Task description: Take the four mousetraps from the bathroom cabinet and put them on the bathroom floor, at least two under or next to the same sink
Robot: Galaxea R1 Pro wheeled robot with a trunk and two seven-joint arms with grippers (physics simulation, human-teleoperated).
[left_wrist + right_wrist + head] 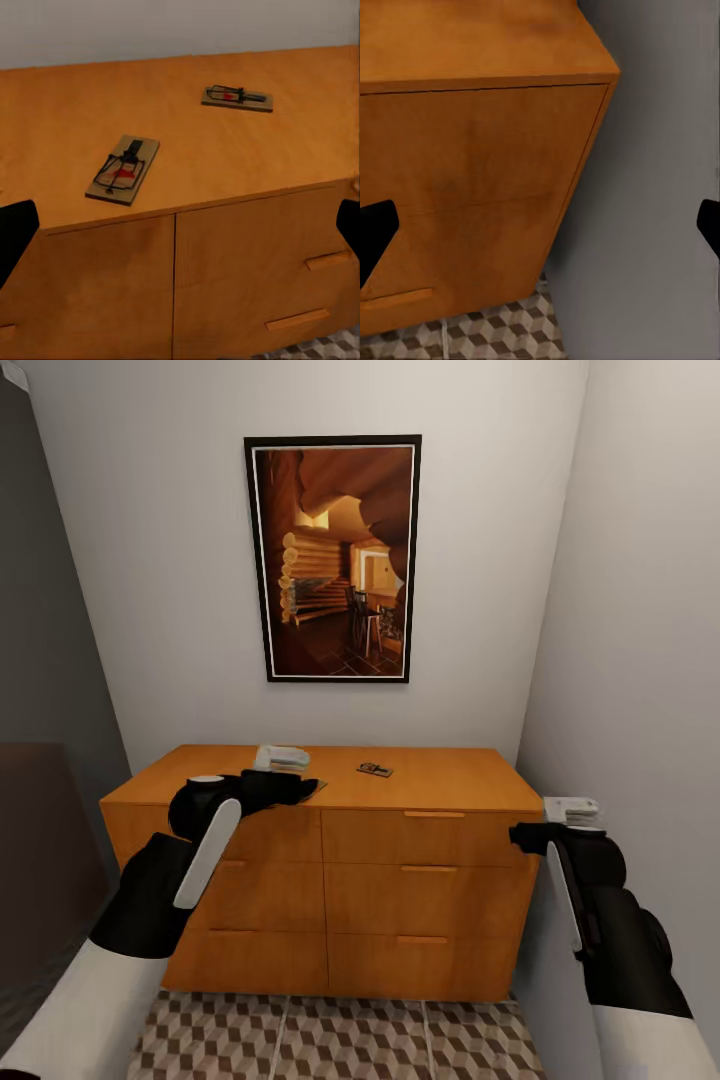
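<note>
While I hold at the cabinet (400,880), two mousetraps (124,169) (237,97) lie on its top, left and centre; others unseen. Left claw (282,759) spread above the near trap; right claw (572,810) spread, empty. Bathroom floor (330,1040): none placed that I can see.

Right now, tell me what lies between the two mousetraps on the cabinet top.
Nothing: left wrist view shows bare cabinet top between the nearer mousetrap and the farther mousetrap.
</note>
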